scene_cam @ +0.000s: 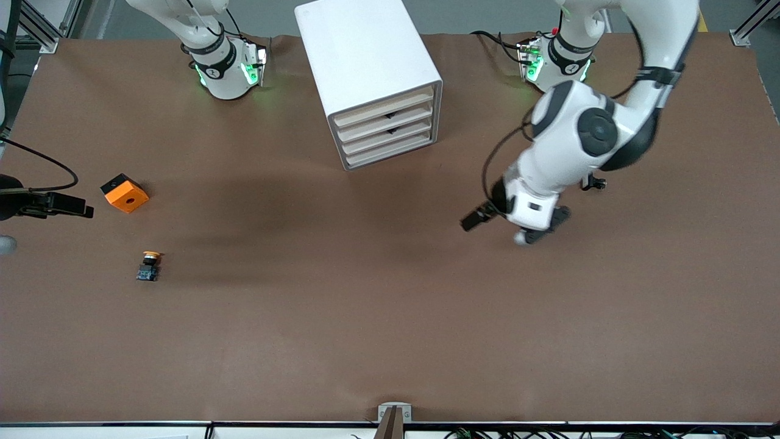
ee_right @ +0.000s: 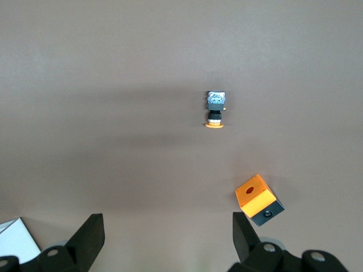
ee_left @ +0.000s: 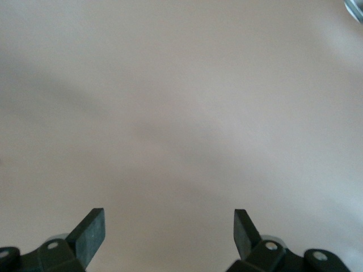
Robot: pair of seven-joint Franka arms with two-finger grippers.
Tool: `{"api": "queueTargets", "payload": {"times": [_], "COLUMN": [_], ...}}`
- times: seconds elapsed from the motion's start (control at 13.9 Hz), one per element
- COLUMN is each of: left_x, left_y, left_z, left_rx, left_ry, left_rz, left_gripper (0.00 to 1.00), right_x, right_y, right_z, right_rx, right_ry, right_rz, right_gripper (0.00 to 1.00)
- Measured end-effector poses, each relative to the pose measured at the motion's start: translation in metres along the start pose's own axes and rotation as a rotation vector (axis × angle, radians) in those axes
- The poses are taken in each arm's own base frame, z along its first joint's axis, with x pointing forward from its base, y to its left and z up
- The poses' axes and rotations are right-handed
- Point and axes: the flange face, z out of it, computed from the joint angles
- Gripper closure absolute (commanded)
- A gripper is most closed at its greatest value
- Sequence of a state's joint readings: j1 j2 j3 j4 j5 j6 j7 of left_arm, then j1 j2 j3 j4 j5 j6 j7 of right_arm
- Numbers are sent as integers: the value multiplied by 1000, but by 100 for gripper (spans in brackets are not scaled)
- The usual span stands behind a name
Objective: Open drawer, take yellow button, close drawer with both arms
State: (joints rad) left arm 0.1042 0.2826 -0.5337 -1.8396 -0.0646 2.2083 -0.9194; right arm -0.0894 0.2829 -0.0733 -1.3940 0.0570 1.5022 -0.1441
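- One button (scene_cam: 148, 266) lies on its side on the brown table (scene_cam: 390, 341), toward the right arm's end; orange cap points away from the front camera, bluish base toward it. Nothing touches it. The right wrist view shows it too (ee_right: 215, 109).
- One orange block (scene_cam: 125, 192) with a dark hole sits farther from the front camera than the button, near it but apart. Also seen from the right wrist (ee_right: 259, 199).
- Wide bare table runs between the button and the front edge, and across the middle toward the left arm's end.
- One white cabinet (scene_cam: 365, 61) stands at the middle, farther from the camera than both small parts, set at a slant. Three drawers counted, all pushed in flush; the drawer (scene_cam: 385, 111) fronts are cream with small dark handles. Open tabletop lies in front of them.
- Two arms. Right gripper (ee_right: 168, 229): only a dark piece shows at the front view's edge, at the right arm's end. Its wrist view looks down on the button and block; fingers spread wide, holding nothing.
- Left gripper (scene_cam: 515, 224) hangs high over bare table toward the left arm's end, well clear of the cabinet; arm bent sharply at the elbow, wrist turned down. Its own camera (ee_left: 170, 232) shows fingers wide apart, empty, only tabletop beneath.
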Motion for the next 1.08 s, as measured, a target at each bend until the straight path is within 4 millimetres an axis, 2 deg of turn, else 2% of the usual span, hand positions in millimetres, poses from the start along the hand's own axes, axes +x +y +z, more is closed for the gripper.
{"api": "queueTargets", "payload": {"times": [0.14,0.29,0.43,0.57,0.72,0.93,1.08], "left_x": [55,103,129,133,130,117,104], "left_y": [-40,-80,-109,-119,-126,-132,-136], "left_z": [-23,-54,-96,-145,-192,-235,-254], "left_rx": [37,47,80,140,219,290,311], "left_ry": [53,72,50,28,32,47,53], "left_rz": [89,152,171,193,234,304,314], "left_gripper": [0,0,0,0,0,0,0], "right_x": [-8,-13,-20,-31,-46,-62,-68], "right_y": [-4,-14,-27,-30,-30,-31,-32], "right_z": [-2,-11,-28,-50,-72,-89,-88], "right_rx": [7,-6,-22,-25,-26,-26,-25], "right_ry": [-58,-56,-33,-4,22,43,44], "right_rz": [9,-5,-25,-28,-25,-22,-23], "right_gripper": [0,0,0,0,0,0,0]}}
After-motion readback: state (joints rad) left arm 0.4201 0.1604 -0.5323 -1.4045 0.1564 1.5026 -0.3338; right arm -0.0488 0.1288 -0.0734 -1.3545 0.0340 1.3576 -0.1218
